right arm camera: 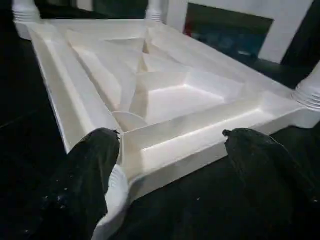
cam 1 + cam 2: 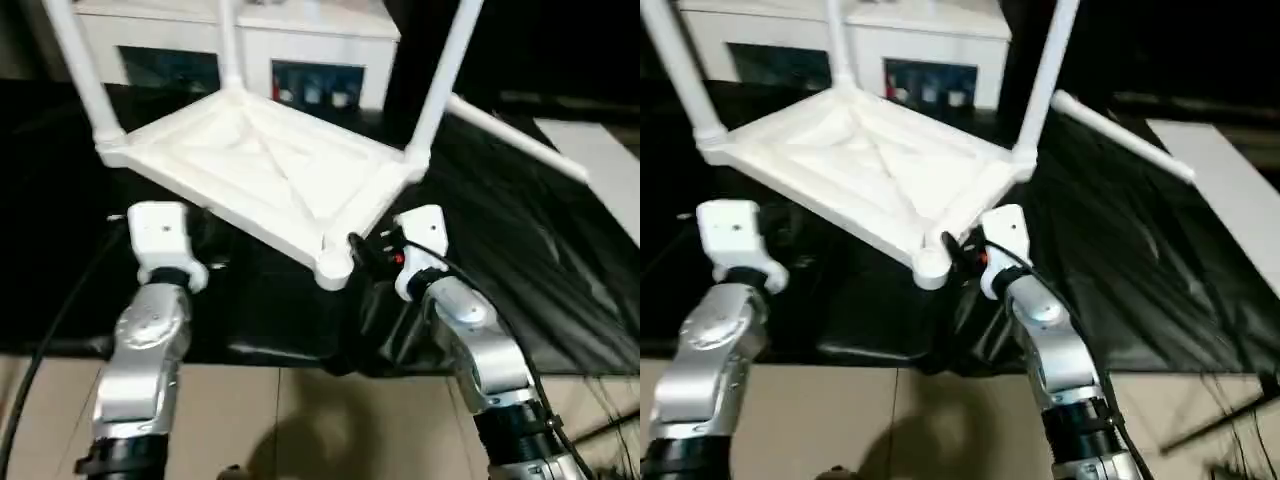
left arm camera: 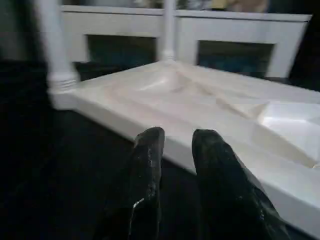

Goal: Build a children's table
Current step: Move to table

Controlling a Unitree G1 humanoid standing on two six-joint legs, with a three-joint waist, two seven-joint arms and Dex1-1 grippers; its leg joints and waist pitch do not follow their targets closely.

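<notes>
Tabletop (image 2: 270,170) lay underside-up on black mat (image 2: 520,260), 3 legs (image 2: 440,80) standing in sockets, 4th leg (image 2: 515,140) lying loose behind on mat. L gripper (image 3: 177,150) hovered nr edge, jaws narrowly apart, empty. R gripper (image 1: 170,165) jaws wide, beside empty corner socket (image 2: 333,266).

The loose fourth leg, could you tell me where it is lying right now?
In the left eye view the loose leg lies flat on the dark cloth on the robot's right, beyond the upturned tabletop and behind its right-hand standing leg.
</notes>
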